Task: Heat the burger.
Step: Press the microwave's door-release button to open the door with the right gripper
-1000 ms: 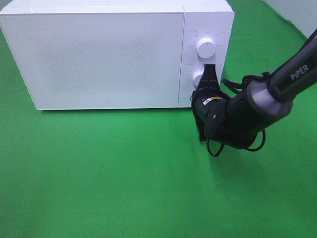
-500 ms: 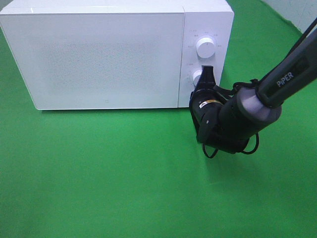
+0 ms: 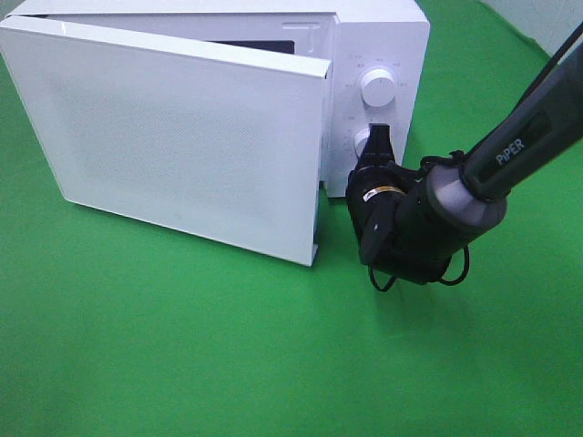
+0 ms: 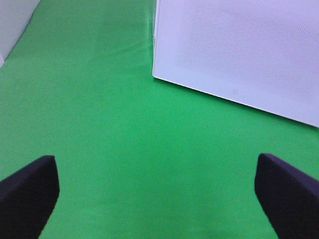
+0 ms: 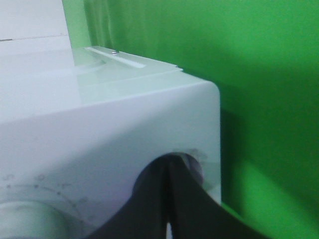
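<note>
The burger is not in view in any frame. The white microwave [image 3: 383, 36] stands at the back of the green table, its door [image 3: 182, 137] swung partly open on its left hinge; the dark gap above the door does not show the inside. My right gripper [image 3: 378, 138] is shut, its tip against the lower round button [image 3: 363, 143] of the control panel. In the right wrist view the closed fingers [image 5: 167, 199] touch that button [image 5: 195, 163]. My left gripper [image 4: 158, 199] is open and empty, high over the green cloth, facing the door [image 4: 239, 45].
The upper dial [image 3: 378, 86] sits above the button on the panel. The door's free edge [image 3: 314, 246] juts out over the table toward the right arm [image 3: 428, 218]. Green cloth [image 3: 228, 355] covers the table in front.
The microwave door, closed in the earlier frames, has sprung partly open toward the front. My right gripper has edged slightly left, staying at the lower button.
</note>
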Robot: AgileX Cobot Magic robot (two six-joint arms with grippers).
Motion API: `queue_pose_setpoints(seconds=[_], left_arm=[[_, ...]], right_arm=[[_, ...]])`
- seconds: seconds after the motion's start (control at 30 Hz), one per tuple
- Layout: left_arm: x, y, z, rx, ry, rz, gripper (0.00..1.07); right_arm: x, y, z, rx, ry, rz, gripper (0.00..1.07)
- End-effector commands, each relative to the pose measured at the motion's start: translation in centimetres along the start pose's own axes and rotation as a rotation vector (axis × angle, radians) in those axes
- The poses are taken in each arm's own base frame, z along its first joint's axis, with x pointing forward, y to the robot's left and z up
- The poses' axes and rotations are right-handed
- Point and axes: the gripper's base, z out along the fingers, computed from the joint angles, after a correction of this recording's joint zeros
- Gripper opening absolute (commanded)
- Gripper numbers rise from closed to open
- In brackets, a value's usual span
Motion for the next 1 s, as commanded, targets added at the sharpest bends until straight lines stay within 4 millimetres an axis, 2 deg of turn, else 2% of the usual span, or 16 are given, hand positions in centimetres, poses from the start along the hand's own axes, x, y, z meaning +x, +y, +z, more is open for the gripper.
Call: queue_pose_setpoints(seconds=[0.03, 0.43, 0.8, 1.0], left_arm=[[0.0, -0.1, 0.0, 0.006, -0.012, -0.005, 1.0], [0.0, -0.1, 0.0, 0.006, -0.012, -0.005, 1.0], [0.0, -0.1, 0.0, 0.006, -0.012, -0.005, 1.0], [0.0, -0.1, 0.0, 0.006, -0.012, -0.005, 1.0]], right_arm=[[-0.8, 6.1, 1.2, -0.393, -0.051, 0.051, 0.0], [-1.3, 5.5, 0.3, -0.321, -0.048, 0.052, 0.0], [-1.2, 4.1, -1.6, -0.131, 0.049, 0.015, 0.0], [-1.2, 2.0, -3.4, 0.151, 0.155, -0.071, 0.0]])
